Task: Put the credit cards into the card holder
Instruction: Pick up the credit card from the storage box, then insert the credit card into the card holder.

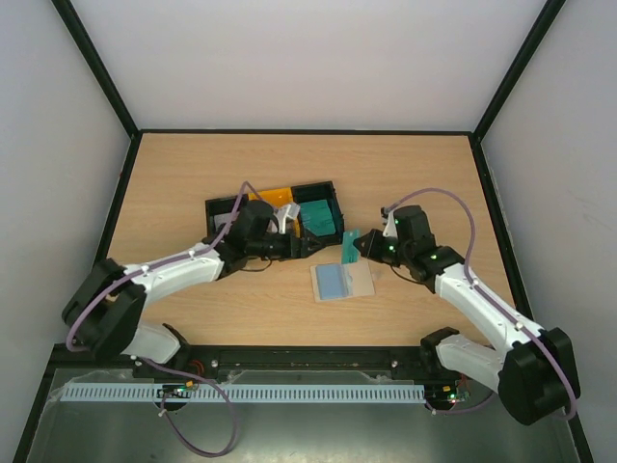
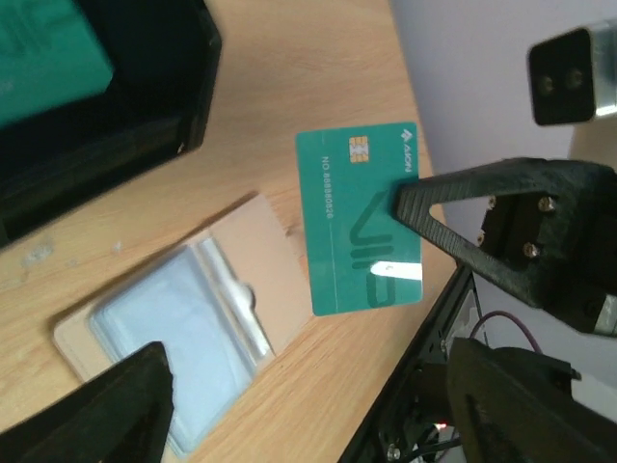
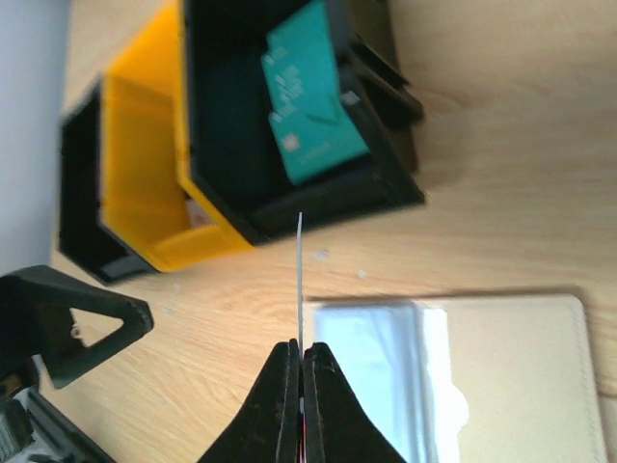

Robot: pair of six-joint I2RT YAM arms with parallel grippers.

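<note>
A teal green credit card [image 2: 362,217] hangs on edge well above the table, with my right gripper [image 1: 361,247] shut on it; in the right wrist view the card [image 3: 300,270] shows as a thin line rising from the pinched fingertips [image 3: 289,371]. Below it the card holder [image 1: 342,282] lies open and flat, beige with a light blue inside [image 2: 174,328]. My left gripper [image 1: 321,246] stands open a little left of the card, nothing between its fingers [image 2: 116,405]. Another teal credit card [image 3: 313,106] rests in the black tray [image 1: 333,198].
The joined black-yellow-black trays [image 1: 220,204] sit behind the left gripper, the yellow one [image 3: 145,164] in the middle. The black frame rail [image 1: 308,359] runs along the table's near edge. Bare wood lies around the card holder.
</note>
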